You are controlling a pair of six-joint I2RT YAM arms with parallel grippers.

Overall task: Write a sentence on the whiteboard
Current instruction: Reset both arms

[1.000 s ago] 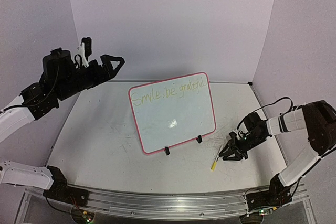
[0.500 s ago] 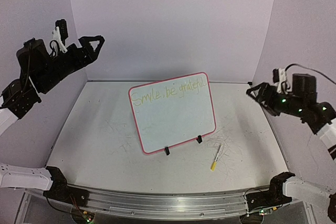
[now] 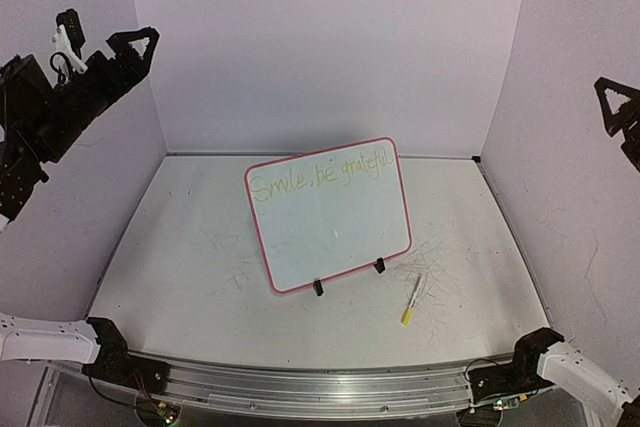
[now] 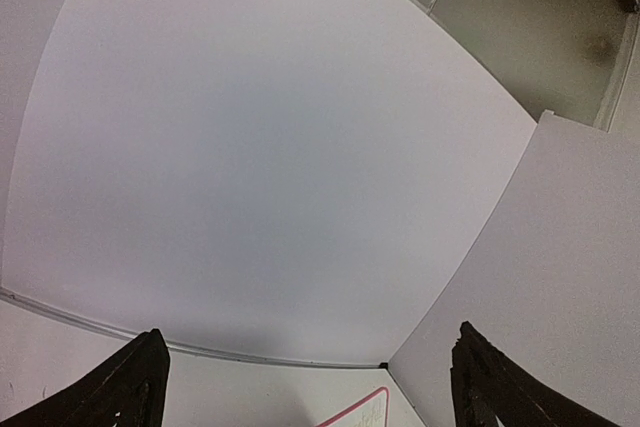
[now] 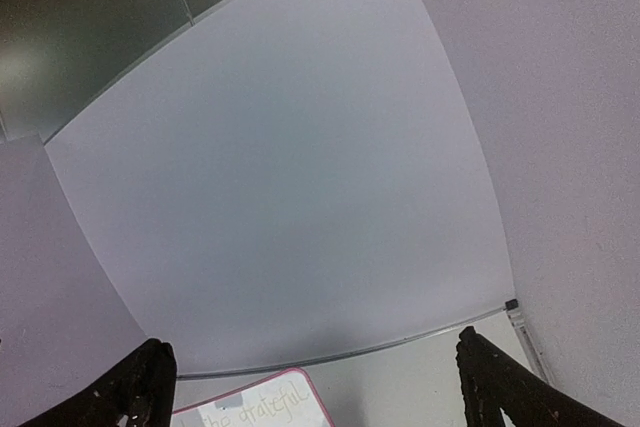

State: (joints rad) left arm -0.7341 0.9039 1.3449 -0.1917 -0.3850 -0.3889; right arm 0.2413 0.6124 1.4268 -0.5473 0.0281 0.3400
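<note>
The whiteboard (image 3: 330, 222) stands centred on the table (image 3: 180, 247), the sentence (image 3: 322, 177) faint along its top. I see the left gripper (image 3: 138, 47) and right gripper (image 3: 615, 102) high at either side, jaws spread, empty; right's cropped.

Sentence (image 3: 322, 177) "Smile, be grateful" on whiteboard (image 3: 335, 237)

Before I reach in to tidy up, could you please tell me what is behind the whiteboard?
Beside and above the whiteboard, only table and back wall show. The patch of table directly behind it is covered, so whatever may lie there cannot be seen.
</note>
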